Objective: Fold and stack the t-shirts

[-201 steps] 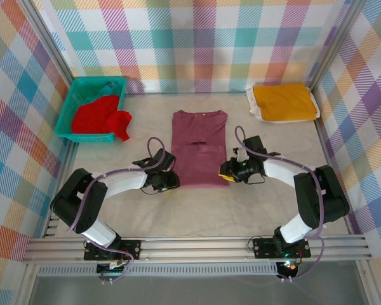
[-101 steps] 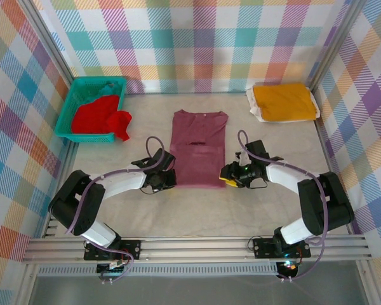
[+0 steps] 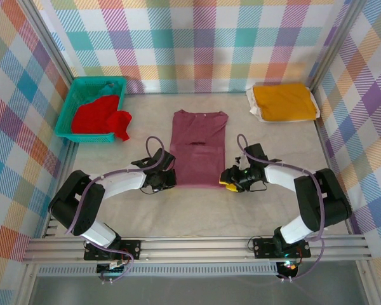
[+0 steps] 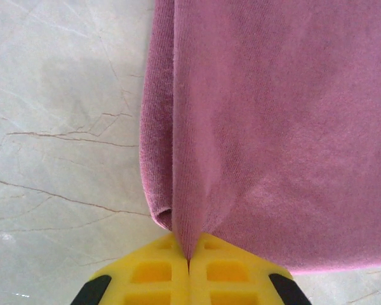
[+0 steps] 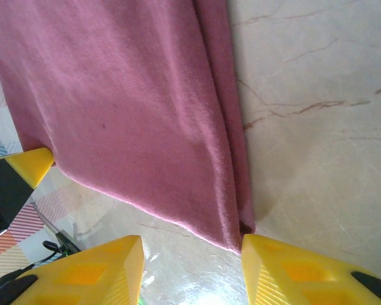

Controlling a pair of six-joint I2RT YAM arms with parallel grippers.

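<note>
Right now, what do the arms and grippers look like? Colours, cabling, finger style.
The left arm and right arm match: white link shells, black joints, and a lavender cable looping along each. The left gripper and right gripper have dark bodies and bright yellow fingers. The wrist views show rectangular pockets moulded into the yellow, with black insets toward the base.

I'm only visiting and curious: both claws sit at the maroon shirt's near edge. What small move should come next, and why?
Probably close the right gripper on the near right corner of the maroon t-shirt. Its fingers stand open with that corner between them, while the left gripper is shut on the other corner. Then the hem could be lifted.
</note>
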